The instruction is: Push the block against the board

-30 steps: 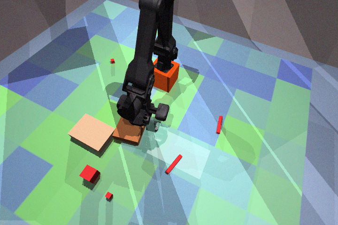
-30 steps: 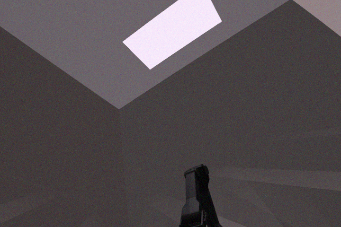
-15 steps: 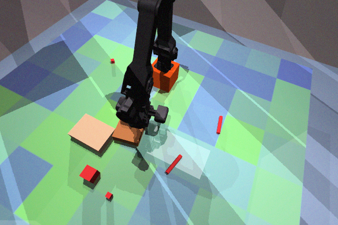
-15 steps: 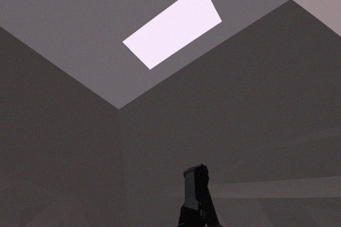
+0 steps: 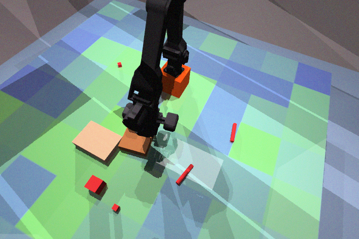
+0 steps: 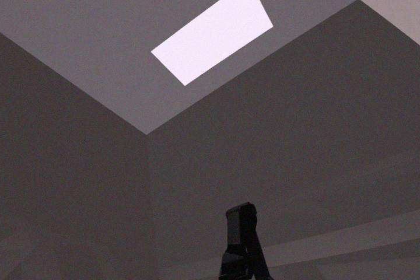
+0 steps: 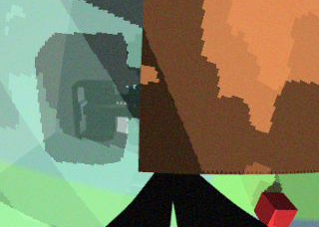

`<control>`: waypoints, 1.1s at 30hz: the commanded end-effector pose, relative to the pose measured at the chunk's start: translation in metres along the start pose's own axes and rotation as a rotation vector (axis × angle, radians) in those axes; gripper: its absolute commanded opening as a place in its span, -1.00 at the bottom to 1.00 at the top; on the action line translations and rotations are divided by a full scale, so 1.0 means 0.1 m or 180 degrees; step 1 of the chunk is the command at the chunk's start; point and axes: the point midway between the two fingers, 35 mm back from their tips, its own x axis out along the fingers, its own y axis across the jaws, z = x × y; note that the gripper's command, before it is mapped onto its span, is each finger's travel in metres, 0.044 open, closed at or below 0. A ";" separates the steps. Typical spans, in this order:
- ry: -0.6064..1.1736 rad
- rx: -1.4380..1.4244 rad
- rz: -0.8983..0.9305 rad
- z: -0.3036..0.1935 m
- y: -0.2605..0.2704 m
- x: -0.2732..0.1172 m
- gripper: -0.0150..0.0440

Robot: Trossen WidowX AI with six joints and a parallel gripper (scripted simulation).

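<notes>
Top view: square orange-brown block (image 5: 135,144) (image 7: 244,113), presumably the task's block, flat on the patterned surface (image 5: 146,194) (image 7: 55,202) and just beside the pale board (image 5: 97,140), near the board's right-hand corner as pictured. Slightly skewed to one another; contact or narrow gap impossible to tell. Gripper (image 5: 140,133) (image 7: 171,166) fully closed, with nothing between the fingers, low at the block's far side; true contact with the block hidden by the wrist in the top view.

Chief hazard, by judgement: rotation of the block in place of a straight slide, from a push off the line of its centre. Likely result: one corner against the board, a wedge of gap behind, and no full side in contact. Second hazard: full contact but no even edge, from too long or too short a push along the joint. Third: board driven askew by excess force after contact. Fourth: fingertips riding onto the block's top, if too high, with downward drag as the cause. Lastly, possible spoiling of the alignment by a sideways brush during withdrawal
</notes>
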 end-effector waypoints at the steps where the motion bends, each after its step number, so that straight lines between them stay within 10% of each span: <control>1: 0.0011 -0.0001 -0.0004 -0.09 0.00 0.01 -0.49; 25: 0.0021 0.0000 -0.0004 -0.46 0.01 0.02 -0.49; 33: 0.0018 0.0000 -0.0006 -0.41 0.01 -0.54 -0.49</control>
